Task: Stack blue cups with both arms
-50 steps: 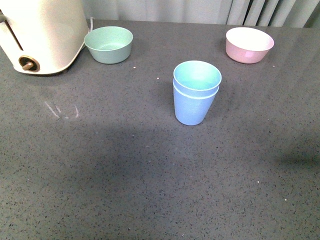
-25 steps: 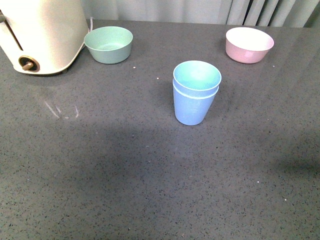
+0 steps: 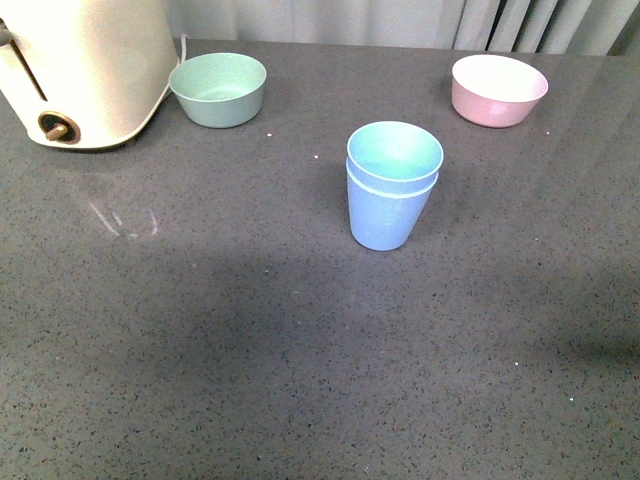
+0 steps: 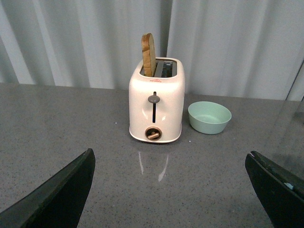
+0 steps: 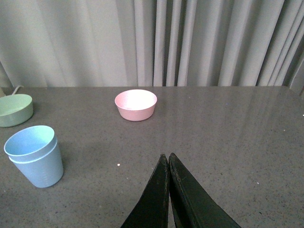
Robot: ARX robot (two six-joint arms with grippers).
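1. The blue cups (image 3: pixel 392 186) stand nested, one inside the other, upright in the middle of the table (image 3: pixel 300 380); the inner cup's rim sits just above the outer's. Nothing touches them.
2. The stacking looks done. What is left, at most, is for the arms to settle away; no cup stands alone in any view.
3. The right gripper (image 5: pixel 168 161) has its fingers pressed together, holding nothing. The cups sit well apart from its tips, off to one side and a little ahead; the pink bowl (image 5: pixel 136 104) lies farther ahead of them.
4. The left gripper (image 4: pixel 171 190) has its fingers spread wide, empty. Ahead, between the two fingers, stands the toaster (image 4: pixel 156 107) with a slice of bread (image 4: pixel 148 54) poking up, and the green bowl (image 4: pixel 209 117) just beside it. The cups do not show in this view.
5. Neither arm appears in the front view, so both seem drawn back from the stack.
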